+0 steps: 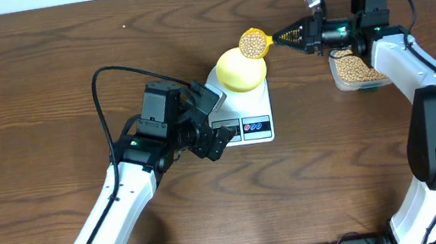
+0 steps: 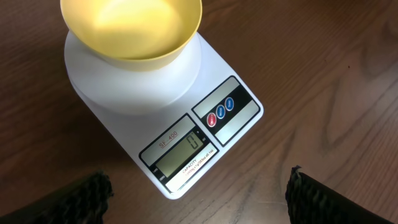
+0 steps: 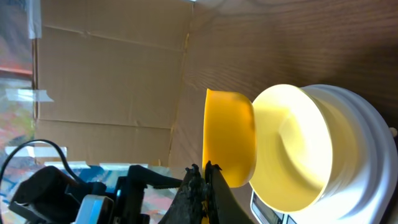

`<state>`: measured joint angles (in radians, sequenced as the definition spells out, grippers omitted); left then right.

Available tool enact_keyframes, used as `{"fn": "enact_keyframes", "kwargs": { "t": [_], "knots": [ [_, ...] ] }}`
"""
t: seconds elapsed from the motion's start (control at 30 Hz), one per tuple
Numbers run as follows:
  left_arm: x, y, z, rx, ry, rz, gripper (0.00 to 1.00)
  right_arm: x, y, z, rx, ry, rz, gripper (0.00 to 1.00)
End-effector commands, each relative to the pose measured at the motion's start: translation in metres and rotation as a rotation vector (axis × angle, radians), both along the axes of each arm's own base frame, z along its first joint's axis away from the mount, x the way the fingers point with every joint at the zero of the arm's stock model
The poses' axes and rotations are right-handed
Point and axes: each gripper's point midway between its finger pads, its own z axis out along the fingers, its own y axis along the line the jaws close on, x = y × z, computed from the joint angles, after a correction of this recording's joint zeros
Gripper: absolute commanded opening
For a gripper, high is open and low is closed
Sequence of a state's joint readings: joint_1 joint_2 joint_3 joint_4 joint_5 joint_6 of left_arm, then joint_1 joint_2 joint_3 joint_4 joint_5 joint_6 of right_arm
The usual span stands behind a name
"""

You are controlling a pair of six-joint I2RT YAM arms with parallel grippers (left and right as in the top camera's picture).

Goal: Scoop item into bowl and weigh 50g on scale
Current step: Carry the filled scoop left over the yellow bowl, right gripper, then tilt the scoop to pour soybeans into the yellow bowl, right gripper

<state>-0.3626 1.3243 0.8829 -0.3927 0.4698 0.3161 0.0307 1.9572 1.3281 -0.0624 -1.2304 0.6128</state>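
Starting from the near edge of the table (image 1: 26,97), the left gripper (image 1: 219,120) hangs just off the near-left side of the scale (image 1: 263,107). Its jaws are spread wide and grasp nothing. In the left wrist view its two fingertips frame the scale's near corner without touching it.

The scale sits about mid-table, square to the table's edges, with its display (image 2: 183,152) and its small red and blue buttons (image 2: 221,112) towards the near edge. The display is on and reads 0. A small label above it reads "SF-400". A strip below it begins with "CAPACITY", and the rest of that line is too small to read.

Farther on, the bowl (image 1: 238,69) stands upright on the scale's round platform. What shows of its inside is bare, with no beans in it.

Just past the bowl's far-right rim, the scoop (image 1: 271,40) is held level and heaped with beans (image 1: 253,44). The right gripper (image 1: 291,36) is clenched on its handle. In the right wrist view the scoop's cup sits right beside the bowl's rim; I cannot tell whether they touch.

Farthest, towards the table's far-right part and partly under the right arm, the tub (image 1: 336,71) holds the rest of the beans.

As I judge it, the set-up is done: the bowl is on the scale, the reading is at zero, and a first scoopful is at the bowl. None of the weighing is done. The scoop has yet to be tipped, and after that beans must be added or taken out until the display shows 50 g.
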Motion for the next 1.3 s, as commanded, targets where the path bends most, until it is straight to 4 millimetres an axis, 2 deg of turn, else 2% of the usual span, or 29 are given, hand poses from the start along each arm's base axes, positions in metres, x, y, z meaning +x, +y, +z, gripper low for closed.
{"fn": "enact_keyframes", "kwargs": {
  "t": [0.0, 0.63, 0.87, 1.27],
  "knots": [
    [-0.003, 0.0, -0.005, 0.001, 0.013, -0.017, 0.92, 0.001, 0.004, -0.007, -0.02, -0.032, 0.01, 0.01],
    [-0.003, 0.0, -0.005, 0.001, 0.013, -0.017, 0.92, 0.005, 0.005, -0.013, -0.096, -0.205, 0.025, 0.01],
    [-0.003, 0.0, -0.005, 0.001, 0.013, -0.017, 0.92, 0.002, 0.013, -0.013, -0.116, -0.281, 0.059, 0.01],
    [-0.003, 0.0, -0.005, 0.001, 0.013, -0.017, 0.92, -0.001, 0.024, -0.03, -0.208, -0.304, 0.07, 0.01]
  ]
}}
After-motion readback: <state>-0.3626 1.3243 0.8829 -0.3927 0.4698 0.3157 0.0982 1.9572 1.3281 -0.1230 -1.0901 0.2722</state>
